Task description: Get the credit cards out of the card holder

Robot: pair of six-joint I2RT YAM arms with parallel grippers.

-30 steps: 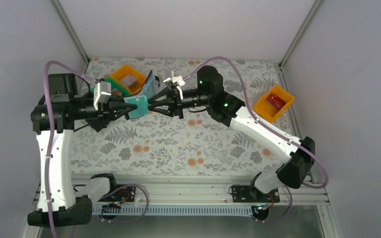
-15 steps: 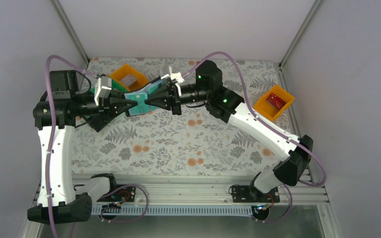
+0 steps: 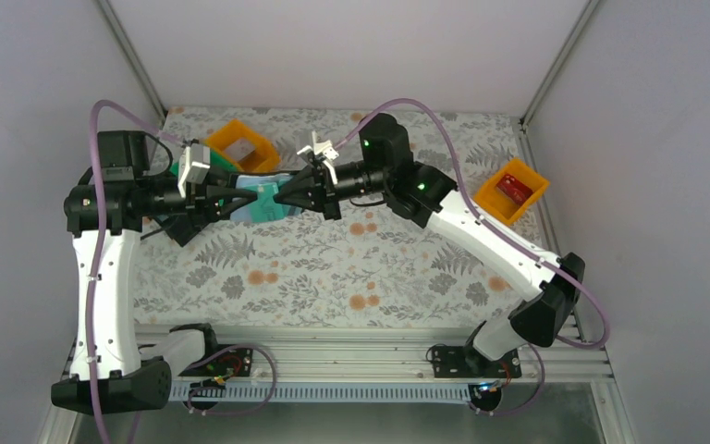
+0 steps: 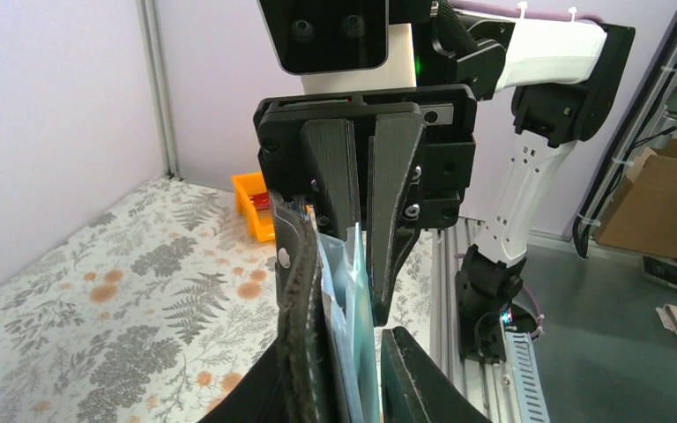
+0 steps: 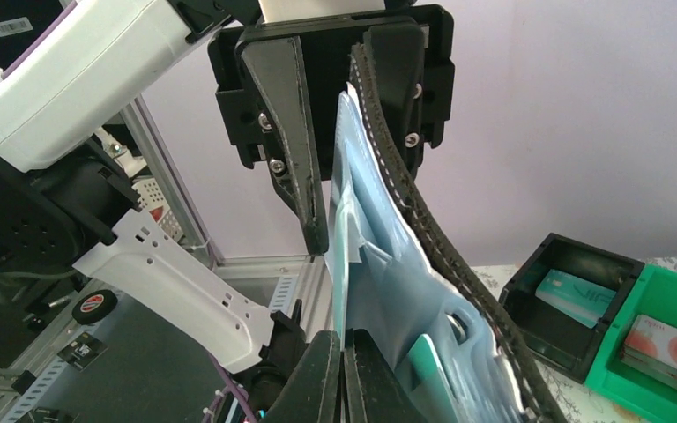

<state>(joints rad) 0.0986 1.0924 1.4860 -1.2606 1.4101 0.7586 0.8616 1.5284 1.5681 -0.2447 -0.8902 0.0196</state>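
Above the floral desk (image 3: pixel 333 268), toward its far left corner, the grippers meet tip to tip. The right gripper (image 3: pixel 282 196) is pressed together on the edge of a teal card in the small black bifold card holder (image 5: pixel 379 264), which spans between them. The left gripper (image 3: pixel 243 195) flanks its other end; whether it pinches, I cannot tell. Another teal plastic credit card (image 5: pixel 427 374) sits pocketed just beside the right gripper's tips.

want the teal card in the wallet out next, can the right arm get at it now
Probably yes: the right gripper has its jaws shut on the teal card's edge.
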